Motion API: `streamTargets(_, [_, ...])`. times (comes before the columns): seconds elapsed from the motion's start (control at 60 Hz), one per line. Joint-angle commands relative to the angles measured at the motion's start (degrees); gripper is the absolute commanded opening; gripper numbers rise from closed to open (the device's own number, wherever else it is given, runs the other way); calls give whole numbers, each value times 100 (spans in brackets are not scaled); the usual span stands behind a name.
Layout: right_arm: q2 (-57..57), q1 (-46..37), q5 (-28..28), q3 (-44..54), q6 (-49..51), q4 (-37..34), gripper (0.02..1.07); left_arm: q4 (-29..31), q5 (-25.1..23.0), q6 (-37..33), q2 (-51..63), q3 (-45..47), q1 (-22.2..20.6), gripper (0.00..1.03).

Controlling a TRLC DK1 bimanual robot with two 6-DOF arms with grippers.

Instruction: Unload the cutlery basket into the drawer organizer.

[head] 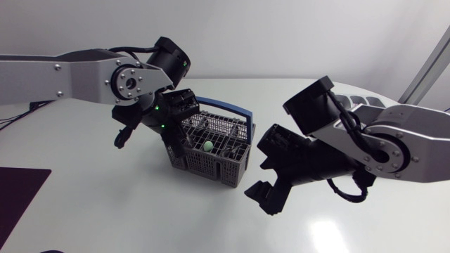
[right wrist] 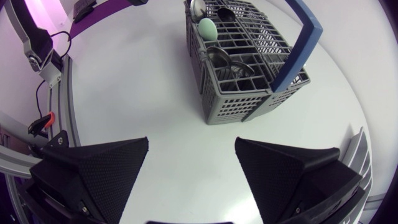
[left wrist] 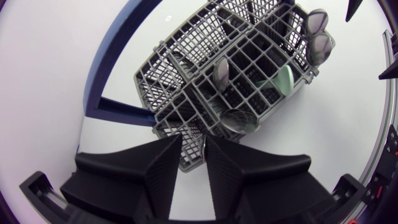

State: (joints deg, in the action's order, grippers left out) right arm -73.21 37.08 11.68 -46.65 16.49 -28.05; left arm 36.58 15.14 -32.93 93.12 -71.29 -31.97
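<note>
Several steel spoons [left wrist: 222, 71] and one pale green spoon [head: 208, 146] stand in the grey plastic cutlery basket with a blue handle [head: 211, 167], which sits near the centre of the white table [head: 105, 211]. I judge the unloading barely begun. Left gripper [left wrist: 194, 142] hangs over the basket's 10 o'clock corner; whether it grips anything I cannot tell. Right gripper [right wrist: 193, 146] hovers at the basket's 4 o'clock, jaws wide apart, holding nothing. No drawer organizer shows clearly.

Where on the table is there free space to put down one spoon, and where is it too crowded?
Bare table lies between the dark mat, the basket and the right gripper. Crowded: the basket's corner under the left gripper.
</note>
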Motion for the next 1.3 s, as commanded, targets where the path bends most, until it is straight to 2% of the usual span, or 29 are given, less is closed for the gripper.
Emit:
streamTargets(0.0, [8,36,-52,148,-111,37,102,-2,51,129,154,150,-38,18])
streamTargets(0.117, [17,36,-52,148,-111,37,102,-2,51,146,145,159,-38,6])
streamTargets(0.183, [17,36,-52,157,-111,37,102,-2,51,146,127,168,-38,4])
streamTargets(1.283, [26,396,-43,77,-190,160,102,-28,288,146,-839,203,-91,4])
